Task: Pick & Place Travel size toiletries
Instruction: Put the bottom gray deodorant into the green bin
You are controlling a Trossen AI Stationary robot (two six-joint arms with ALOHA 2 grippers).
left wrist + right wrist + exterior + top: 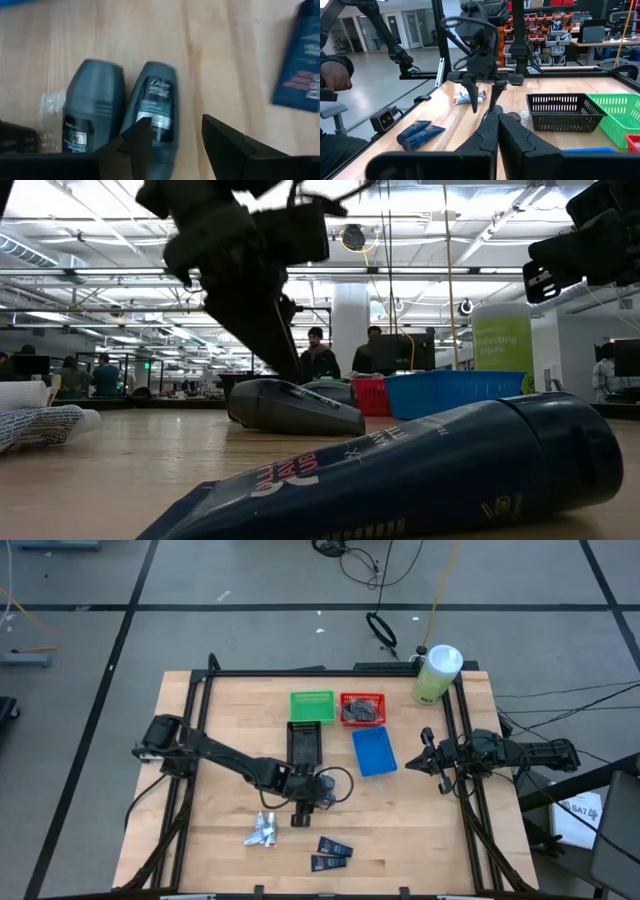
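High view: left gripper hanging low at table centre, just below the black bin, tubes beside it, navy packets nearer the front edge. Right gripper parked at the right rail, pressed together.

Low view: dark oval lying under the left arm, a navy packet filling the foreground.

Left wrist view: fingers spread, holding nothing, one over the right-hand oval, the other over bare wood. Second oval touching it. Risk: off-centre close, skidding one oval, nudging the neighbour.

Right wrist view: left gripper hovering open above the ovals; straight drop could land on top rather than astride.
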